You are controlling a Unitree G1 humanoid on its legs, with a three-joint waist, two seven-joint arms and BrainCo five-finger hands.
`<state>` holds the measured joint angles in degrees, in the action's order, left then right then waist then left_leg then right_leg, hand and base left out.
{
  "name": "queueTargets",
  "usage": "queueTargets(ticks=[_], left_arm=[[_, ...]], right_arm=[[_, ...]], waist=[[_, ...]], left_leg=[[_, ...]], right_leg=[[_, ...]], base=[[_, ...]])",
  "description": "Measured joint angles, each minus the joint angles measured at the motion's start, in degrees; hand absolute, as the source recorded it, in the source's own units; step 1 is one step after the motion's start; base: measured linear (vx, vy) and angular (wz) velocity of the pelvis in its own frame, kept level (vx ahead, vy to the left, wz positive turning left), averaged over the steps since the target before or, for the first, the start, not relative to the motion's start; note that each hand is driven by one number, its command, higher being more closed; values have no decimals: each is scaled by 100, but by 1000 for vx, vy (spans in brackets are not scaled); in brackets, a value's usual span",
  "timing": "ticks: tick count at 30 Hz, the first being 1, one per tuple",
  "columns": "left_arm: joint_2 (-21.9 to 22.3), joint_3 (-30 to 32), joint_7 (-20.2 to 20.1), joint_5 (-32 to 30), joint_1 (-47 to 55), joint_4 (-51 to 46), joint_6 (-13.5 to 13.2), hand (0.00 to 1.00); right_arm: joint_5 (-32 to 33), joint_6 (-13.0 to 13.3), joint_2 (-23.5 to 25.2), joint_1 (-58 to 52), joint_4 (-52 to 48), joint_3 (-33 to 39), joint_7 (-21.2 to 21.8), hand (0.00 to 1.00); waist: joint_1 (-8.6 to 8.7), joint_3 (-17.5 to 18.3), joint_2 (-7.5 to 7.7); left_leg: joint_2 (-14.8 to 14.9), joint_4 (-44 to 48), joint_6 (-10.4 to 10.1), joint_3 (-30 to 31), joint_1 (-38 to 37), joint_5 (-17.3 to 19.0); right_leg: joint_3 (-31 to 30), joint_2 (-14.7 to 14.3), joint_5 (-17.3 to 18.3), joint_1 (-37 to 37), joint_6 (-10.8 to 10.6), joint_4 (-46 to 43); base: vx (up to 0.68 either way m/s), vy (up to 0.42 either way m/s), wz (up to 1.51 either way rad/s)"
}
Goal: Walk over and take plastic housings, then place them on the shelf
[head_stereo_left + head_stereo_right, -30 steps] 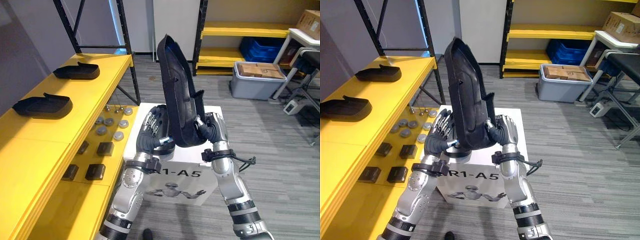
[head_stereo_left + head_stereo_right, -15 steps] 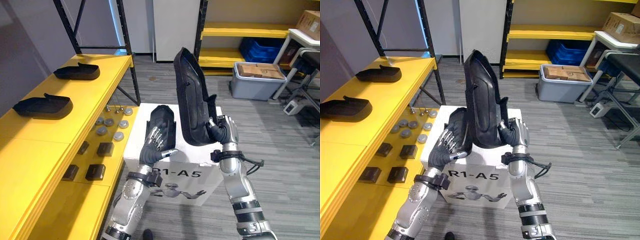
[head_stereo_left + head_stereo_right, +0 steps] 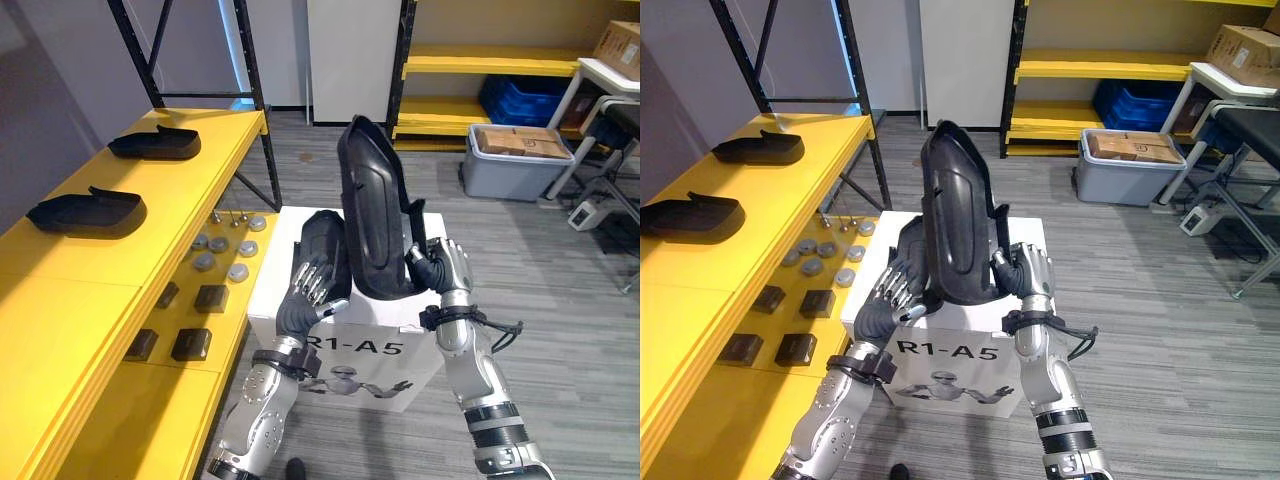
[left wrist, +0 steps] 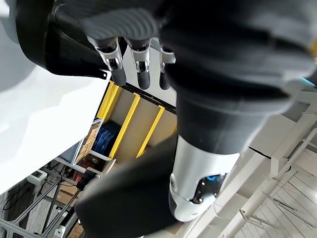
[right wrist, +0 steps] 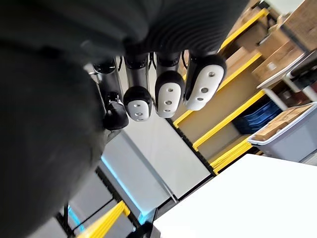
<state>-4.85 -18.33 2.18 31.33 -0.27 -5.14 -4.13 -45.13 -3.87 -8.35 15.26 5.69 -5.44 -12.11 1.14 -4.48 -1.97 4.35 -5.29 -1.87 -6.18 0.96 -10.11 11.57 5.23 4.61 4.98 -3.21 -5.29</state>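
Now, right hand (image 3: 441, 268): fingers curled round the lower right rim of the held housing (image 3: 373, 215), clamped on it and, by the look of it, taking the load alone.
Left hand (image 3: 313, 285): fingers straight and spread, just beside the shell's lower left; I cannot tell whether it touches.
Where it is: up off the white box (image 3: 278, 262), standing nearly on end between the two hands.
Handling: I judge it a stiff, thin-walled moulding, light for its bulk but long and top-heavy, and the glossy skin may slip.
Best hold: low on opposite rims, one hand each side.
Second housing (image 3: 322, 238): lying on the box, behind the left hand.
Yellow shelf (image 3: 185, 195): off to the robot's left, with two housings (image 3: 88, 212) on it well apart, and discs (image 3: 215, 245) and black blocks (image 3: 208, 297) nearer the box.
Hidden: the second housing's lower part is covered.
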Motion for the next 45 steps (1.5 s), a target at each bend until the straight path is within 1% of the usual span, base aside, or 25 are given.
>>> queueTargets(ticks=[3,5,8,13,19,24,28,29,32,34,38,42,43,45], left_arm=[[-2,-5,12,-1,-21,69,14,0],[-37,-111,44,3,-120,245,25,0],[-68,-201,108,82,-238,418,35,0],[-145,-341,210,124,-301,533,39,0],[-270,-368,229,254,-420,784,43,0],[-331,-362,244,347,-456,1028,42,0],[-486,-357,246,348,-465,1150,61,0],[-511,-349,244,348,-470,1189,62,100],[-541,-338,264,417,-529,1421,101,100],[-578,-340,275,464,-536,1520,110,100],[-676,-336,487,582,-650,1650,115,100],[-726,-254,702,771,-704,1763,114,100],[-728,-239,722,795,-704,1763,113,100],[-734,-215,761,798,-711,1763,109,100]], right_arm=[[-102,3,-21,-5,65,-173,10,100],[-136,8,-60,-34,88,-284,57,100],[-196,8,-157,-77,209,-335,129,100],[-249,16,-318,-146,209,-476,160,100],[-365,18,-440,-149,209,-606,160,100],[-370,61,-562,-192,210,-755,160,100],[-371,110,-774,-197,209,-1049,159,100],[-371,143,-803,-198,210,-1092,160,100],[-372,282,-918,-201,209,-1349,157,100],[-372,324,-980,-217,209,-1452,155,100],[-369,498,-1086,-319,145,-1708,94,100],[-348,570,-1102,-449,-158,-1914,-28,100],[-342,586,-1103,-452,-185,-1939,-38,0],[-311,634,-1087,-487,-256,-1947,-58,0]], waist=[[-3,6,-1],[-18,14,4],[-54,17,4],[-51,21,7],[-52,58,20],[-54,148,74],[-54,161,88],[-58,163,88],[-68,179,103],[-59,191,118],[-57,221,145],[-52,234,147],[-52,235,149],[-61,236,151]], left_leg=[[-1,0,0,0,0,0],[22,0,-1,2,7,1],[43,0,-2,1,11,2],[64,1,-4,-6,16,3],[85,1,-9,-31,17,6],[103,1,-17,-47,17,12],[120,1,-18,-76,15,12],[126,1,-19,-92,14,13],[147,1,-22,-146,12,14],[150,2,-25,-149,12,13],[155,1,-25,-147,12,13],[158,1,-31,-149,12,18],[158,1,-32,-150,11,18],[157,1,-32,-149,11,18]], right_leg=[[0,0,0,0,0,-1],[0,-3,0,1,0,6],[-1,-8,0,0,0,10],[-5,-21,-6,4,9,10],[-24,-45,-17,3,22,30],[-45,-58,-36,8,35,64],[-75,-75,-66,8,43,93],[-90,-80,-73,6,47,97],[-139,-94,-94,8,54,105],[-142,-97,-100,10,54,113],[-142,-103,-102,8,55,123],[-143,-108,-123,8,49,183],[-143,-108,-124,10,49,184],[-142,-108,-124,12,49,184]], base=[[0,0,0],[0,0,0],[0,0,0],[0,0,0],[0,0,0],[0,0,-1],[-6,0,-4],[-19,0,-7],[-13,-3,-9],[-5,-2,-3],[0,0,0],[0,0,0],[0,0,0],[0,0,0]])
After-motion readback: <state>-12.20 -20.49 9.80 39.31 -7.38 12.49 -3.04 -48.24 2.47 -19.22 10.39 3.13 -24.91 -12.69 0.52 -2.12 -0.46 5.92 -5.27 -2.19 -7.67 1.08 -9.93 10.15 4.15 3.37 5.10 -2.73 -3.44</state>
